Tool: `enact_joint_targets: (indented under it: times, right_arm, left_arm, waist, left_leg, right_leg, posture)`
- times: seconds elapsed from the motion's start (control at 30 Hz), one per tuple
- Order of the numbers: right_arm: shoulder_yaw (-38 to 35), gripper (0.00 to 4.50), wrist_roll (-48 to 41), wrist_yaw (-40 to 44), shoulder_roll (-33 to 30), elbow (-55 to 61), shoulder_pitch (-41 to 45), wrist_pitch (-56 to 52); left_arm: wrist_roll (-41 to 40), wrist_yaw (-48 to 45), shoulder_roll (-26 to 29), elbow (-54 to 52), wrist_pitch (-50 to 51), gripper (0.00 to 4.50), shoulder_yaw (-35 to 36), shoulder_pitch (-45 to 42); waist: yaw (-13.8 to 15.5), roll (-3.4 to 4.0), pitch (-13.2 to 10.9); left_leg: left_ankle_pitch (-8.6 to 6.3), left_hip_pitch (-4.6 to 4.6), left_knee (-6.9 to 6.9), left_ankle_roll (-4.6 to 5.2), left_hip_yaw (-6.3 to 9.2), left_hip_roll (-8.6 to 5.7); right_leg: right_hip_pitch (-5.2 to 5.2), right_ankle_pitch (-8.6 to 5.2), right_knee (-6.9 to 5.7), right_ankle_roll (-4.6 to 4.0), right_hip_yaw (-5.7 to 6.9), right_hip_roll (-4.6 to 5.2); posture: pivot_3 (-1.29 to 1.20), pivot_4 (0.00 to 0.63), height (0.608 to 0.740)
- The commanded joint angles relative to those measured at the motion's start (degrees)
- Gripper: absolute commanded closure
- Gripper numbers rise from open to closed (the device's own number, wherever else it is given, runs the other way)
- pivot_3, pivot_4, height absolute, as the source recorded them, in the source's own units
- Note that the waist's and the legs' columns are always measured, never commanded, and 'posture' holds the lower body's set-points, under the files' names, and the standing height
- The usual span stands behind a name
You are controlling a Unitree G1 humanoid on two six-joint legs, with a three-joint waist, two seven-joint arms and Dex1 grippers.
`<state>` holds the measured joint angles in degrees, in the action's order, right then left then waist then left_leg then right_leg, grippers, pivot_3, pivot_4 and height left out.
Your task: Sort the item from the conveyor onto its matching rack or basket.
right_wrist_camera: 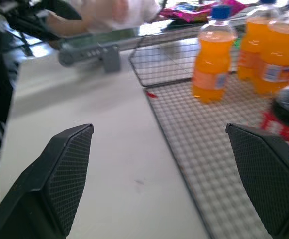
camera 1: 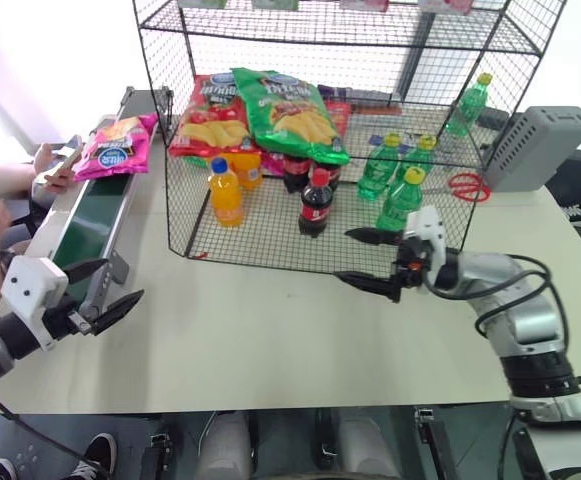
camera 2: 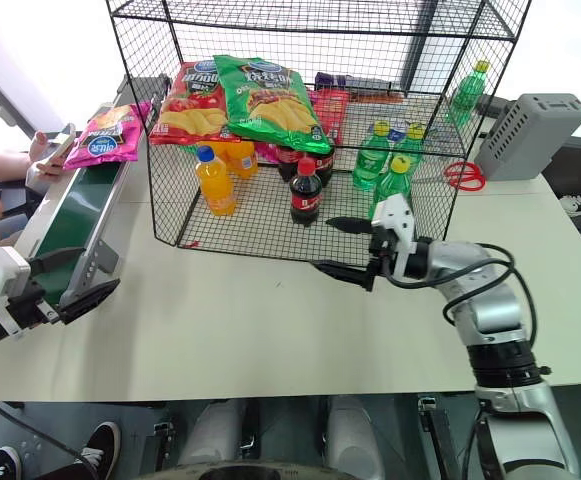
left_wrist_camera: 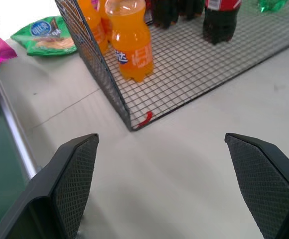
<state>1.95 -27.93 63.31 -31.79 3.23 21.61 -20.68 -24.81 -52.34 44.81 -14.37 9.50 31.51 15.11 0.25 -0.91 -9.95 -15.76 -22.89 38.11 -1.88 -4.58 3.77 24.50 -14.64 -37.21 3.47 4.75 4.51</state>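
Note:
The item, a magenta-pink chip bag [camera 1: 117,145] with a blue oval logo, lies at the far end of the conveyor [camera 1: 88,222], a dark-green belt in a grey frame along the table's left side. The rack [camera 1: 270,255], a large black wire-mesh shelving unit, stands at the table's middle and back. My left gripper [camera 1: 120,282] is open beside the conveyor's near end, well short of the bag, with nothing between its fingers. My right gripper [camera 1: 345,257] is open and empty, level and pointing left just in front of the rack's front right edge.
On the rack's middle tier lie a red chip bag [camera 1: 208,118] and a green chip bag [camera 1: 292,112]. Orange soda [camera 1: 225,193], cola [camera 1: 315,204] and green bottles [camera 1: 400,197] stand below. A grey box [camera 1: 535,145] and red scissors [camera 1: 467,185] are at right. A person's hand [camera 1: 52,168] is beside the pink bag.

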Motion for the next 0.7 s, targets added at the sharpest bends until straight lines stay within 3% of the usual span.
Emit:
enact_joint_targets:
  times: [0.03, 0.27, 0.5, 0.7]
  right_arm:
    - [-0.12, 0.06, -3.87, -0.14, 1.68, 4.51, 1.53, -2.55]
    - [3.98, 0.06, -2.38, -0.39, 3.75, 7.83, 1.4, -1.94]
    - [4.86, 0.06, -0.12, -0.17, 5.43, 6.84, 2.29, 3.36]
    - [4.76, 0.06, -1.81, 1.57, 5.48, 7.38, 1.73, 2.72]
  left_arm:
    - [3.1, 2.18, -0.26, -0.08, -5.54, 0.17, 4.79, 0.71]
    - [12.42, 0.17, 1.0, 4.17, -20.13, 0.17, 7.94, 9.31]
    - [24.81, 7.0, 2.69, 14.12, -36.83, 0.17, 9.23, 11.65]
    - [28.34, 10.65, 3.87, 18.96, -41.71, 0.17, 8.78, 13.3]
  waist:
    - [0.16, -0.01, 0.0]
    - [-0.02, 0.0, 0.01]
    - [0.13, -0.02, 0.02]
    - [-0.01, -0.03, 0.03]
  left_leg:
    - [0.0, 0.0, 0.0, 0.0, 0.0, -0.01]
    - [0.0, 0.01, -0.01, 0.0, -0.01, 0.0]
    - [-0.01, 0.0, -0.01, 0.0, -0.03, 0.0]
    - [-0.01, 0.0, -0.01, 0.0, -0.07, 0.03]
  right_leg:
    - [0.0, 0.0, 0.0, 0.0, 0.0, 0.03]
    - [0.02, -0.01, 0.0, -0.02, 0.01, 0.02]
    - [0.04, -0.01, 0.02, -0.02, 0.03, 0.04]
    - [0.05, -0.01, 0.02, -0.02, 0.03, 0.04]
  posture:
    - [0.0, 0.15, 0.74]
    - [0.0, 0.15, 0.74]
    - [0.0, 0.15, 0.74]
    - [0.0, 0.15, 0.74]
